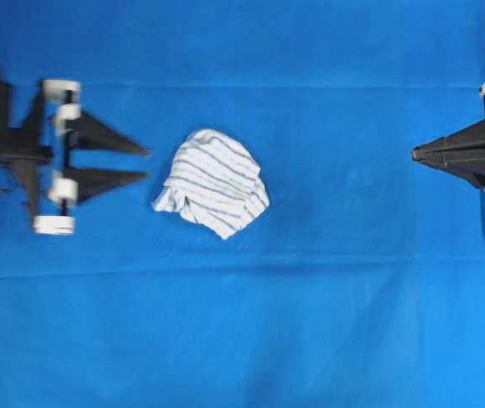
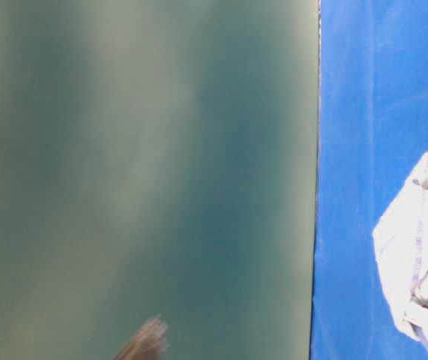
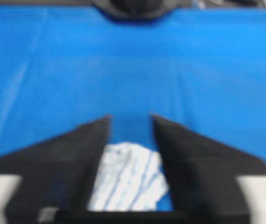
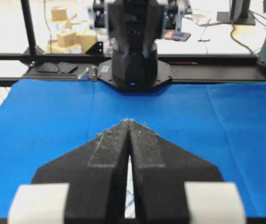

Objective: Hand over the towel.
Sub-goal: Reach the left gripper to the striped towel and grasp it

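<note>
While the towel (image 1: 212,181) sits crumpled in a soft heap near the middle of the blue tablecloth (image 1: 352,323), the left gripper (image 1: 144,163) lines up on it from the 9 o'clock side with its fingers (image 1: 106,134) spread apart and nothing between them. Nothing is held yet, so the step in hand looks like the approach to the first pick.

To do it well, I'd say the arm should carry those open fingers on toward 3 o'clock until the raised folds sit between them, come low enough to bite into the bunched cloth rather than skim its top, and close on a thick ridge so enough hangs free for the other side to take.

From the left wrist view the towel (image 3: 128,179) shows in the gap between the two dark fingers (image 3: 72,158), low in the picture. In the overhead view the fingertips stop just short of its 9 o'clock edge, near but not touching.

Over at 3 o'clock the right gripper (image 1: 416,154) waits well apart from the cloth, its fingers (image 4: 109,149) pressed together, empty.
</note>
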### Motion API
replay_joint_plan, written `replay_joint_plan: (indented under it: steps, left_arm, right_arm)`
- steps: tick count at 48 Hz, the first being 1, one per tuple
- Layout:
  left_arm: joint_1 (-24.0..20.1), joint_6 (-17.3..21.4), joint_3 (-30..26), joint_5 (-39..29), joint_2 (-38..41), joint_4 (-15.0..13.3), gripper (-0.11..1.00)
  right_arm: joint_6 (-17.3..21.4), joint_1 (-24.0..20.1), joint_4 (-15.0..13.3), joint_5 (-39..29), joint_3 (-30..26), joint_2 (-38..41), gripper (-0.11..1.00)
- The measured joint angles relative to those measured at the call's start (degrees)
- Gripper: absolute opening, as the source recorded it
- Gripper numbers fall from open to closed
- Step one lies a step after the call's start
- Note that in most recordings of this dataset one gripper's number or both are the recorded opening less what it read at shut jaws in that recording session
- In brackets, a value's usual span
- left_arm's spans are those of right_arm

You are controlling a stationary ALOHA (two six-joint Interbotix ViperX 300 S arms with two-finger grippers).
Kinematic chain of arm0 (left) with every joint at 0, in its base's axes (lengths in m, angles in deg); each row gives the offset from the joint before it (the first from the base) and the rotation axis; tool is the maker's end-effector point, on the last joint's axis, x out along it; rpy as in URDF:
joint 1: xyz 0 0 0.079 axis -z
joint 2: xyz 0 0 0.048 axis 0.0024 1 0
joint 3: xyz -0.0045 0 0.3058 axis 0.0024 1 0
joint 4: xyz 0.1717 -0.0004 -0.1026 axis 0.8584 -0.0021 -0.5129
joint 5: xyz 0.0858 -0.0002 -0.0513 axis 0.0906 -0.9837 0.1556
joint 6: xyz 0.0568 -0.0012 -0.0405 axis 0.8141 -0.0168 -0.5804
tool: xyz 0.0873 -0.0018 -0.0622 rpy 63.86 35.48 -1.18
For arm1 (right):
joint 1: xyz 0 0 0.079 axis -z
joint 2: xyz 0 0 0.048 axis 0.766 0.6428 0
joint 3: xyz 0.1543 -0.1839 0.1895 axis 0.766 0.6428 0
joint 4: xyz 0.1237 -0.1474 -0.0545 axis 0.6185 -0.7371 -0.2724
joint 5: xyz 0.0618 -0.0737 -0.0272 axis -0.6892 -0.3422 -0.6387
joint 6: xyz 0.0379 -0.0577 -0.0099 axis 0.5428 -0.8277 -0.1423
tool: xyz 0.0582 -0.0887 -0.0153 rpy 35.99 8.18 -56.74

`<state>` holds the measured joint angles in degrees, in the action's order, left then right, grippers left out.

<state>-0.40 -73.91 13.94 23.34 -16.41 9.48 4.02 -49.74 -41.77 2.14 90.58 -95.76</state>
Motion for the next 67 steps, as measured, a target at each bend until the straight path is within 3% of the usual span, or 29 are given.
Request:
replay_joint_plan:
  steps: [5,9,19,32,45,50,58,62,67]
  left_arm:
    - [0.5,0.4,-3.6,-4.1,6.4,-0.1,0.8]
    - [1.2,1.8,-7.0,-8.9,11.3,-0.1,0.91]
    - [2.3,2.5,-15.1,-18.2,23.4,-0.1,0.91]
    - [2.1,2.6,-19.3,-18.8,35.9,-0.1,0.91]
    - [1.5,4.0,-20.4,-18.9,40.0,-0.1,0.88]
    - [1.4,6.1,-20.5,-19.4,40.0,-0.1,0.76]
    - [1.1,9.1,-21.2,-21.2,40.0,0.0,0.28]
    - [1.1,9.1,-21.4,-21.8,39.2,0.0,0.11]
    - [1.1,9.2,-21.6,-22.3,36.7,0.0,0.09]
  right_arm:
    - [0.0,0.0,0.0,-0.8,0.0,0.1,0.0]
    - [0.1,0.1,0.0,-1.1,0.0,0.4,0.0]
    - [0.1,0.1,0.0,-1.7,0.0,1.2,0.0]
    - [0.1,0.1,0.0,-1.7,0.0,2.6,0.0]
    - [0.1,0.1,0.0,-1.7,0.0,3.9,0.0]
    - [0.1,0.1,0.0,-1.7,0.0,4.1,0.0]
    - [0.1,0.1,0.0,-1.7,0.0,4.1,0.0]
    - [0.1,0.1,0.0,-1.7,0.0,4.2,0.0]
    - [0.2,0.1,0.0,-1.7,0.0,4.2,0.0]
